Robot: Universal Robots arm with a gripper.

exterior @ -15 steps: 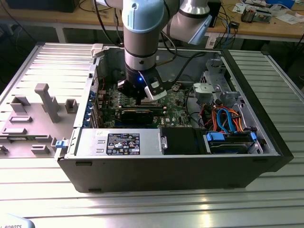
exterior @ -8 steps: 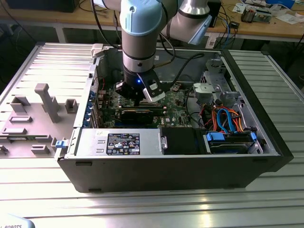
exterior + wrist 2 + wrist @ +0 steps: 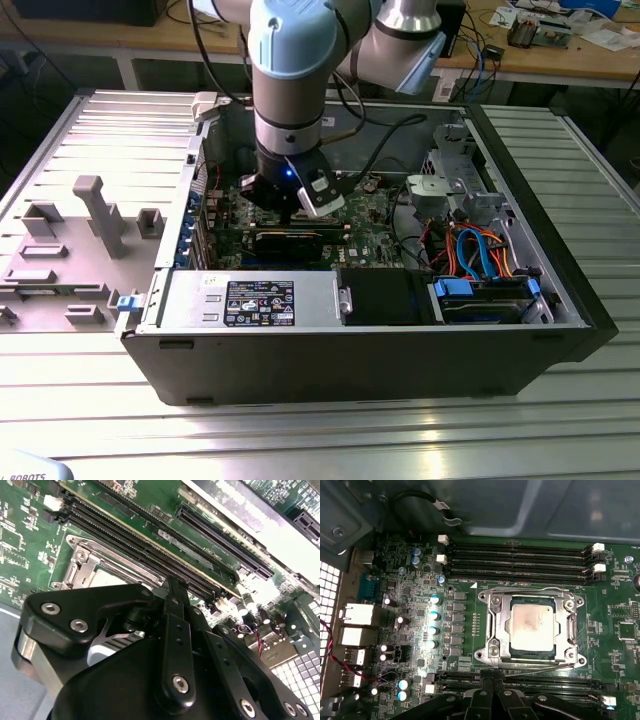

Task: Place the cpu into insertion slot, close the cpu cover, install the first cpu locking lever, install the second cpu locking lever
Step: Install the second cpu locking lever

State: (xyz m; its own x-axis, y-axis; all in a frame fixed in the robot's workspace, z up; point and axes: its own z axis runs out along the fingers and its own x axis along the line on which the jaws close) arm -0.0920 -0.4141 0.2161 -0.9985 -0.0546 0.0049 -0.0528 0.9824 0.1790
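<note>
In the first wrist view the cpu (image 3: pixel 532 627), a square chip with a silvery-grey top, lies in the insertion slot (image 3: pixel 516 652) on the green board. The cpu cover (image 3: pixel 494 630), a silvery frame, lies flat around it. Thin wire levers run along two sides of the socket, one (image 3: pixel 540 668) close to my fingertips and one (image 3: pixel 520 589) on the far side. My gripper (image 3: pixel 493 675) is shut, tips together just beside the socket, with nothing seen between them. The second wrist view has the gripper (image 3: pixel 172 585) next to the socket's corner (image 3: pixel 82 560). In the exterior view the gripper (image 3: pixel 290 210) hangs inside the open computer case.
Long memory slots (image 3: pixel 520 562) flank the socket on both sides. A black expansion card (image 3: pixel 290 240) lies near the gripper. A power supply (image 3: pixel 250 300) and a drive bay with blue and orange cables (image 3: pixel 480 255) line the case. A grey fixture plate (image 3: pixel 80 230) sits on the exterior view's left.
</note>
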